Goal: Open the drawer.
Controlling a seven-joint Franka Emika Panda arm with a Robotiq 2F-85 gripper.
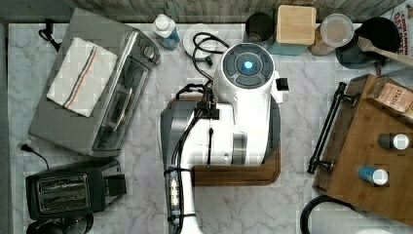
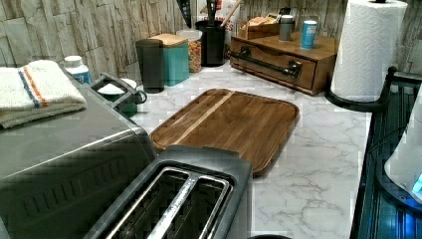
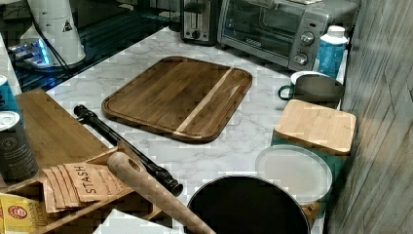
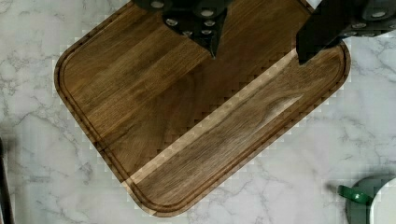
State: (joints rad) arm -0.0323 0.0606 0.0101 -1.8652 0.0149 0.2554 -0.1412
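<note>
In the top view, the cutting board [image 1: 234,175] lies between the toaster oven [image 1: 97,97] at left and the drawer [image 1: 336,141] at right.

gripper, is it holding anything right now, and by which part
Nothing is held. In the wrist view the gripper is open above the cutting board, with empty space between its fingers. The drawer handle is untouched.

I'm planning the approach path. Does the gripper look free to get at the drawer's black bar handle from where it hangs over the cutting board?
Probably yes. The gripper hangs open above the cutting board, and only bare marble counter lies between the board and the handle of the drawer.
</note>
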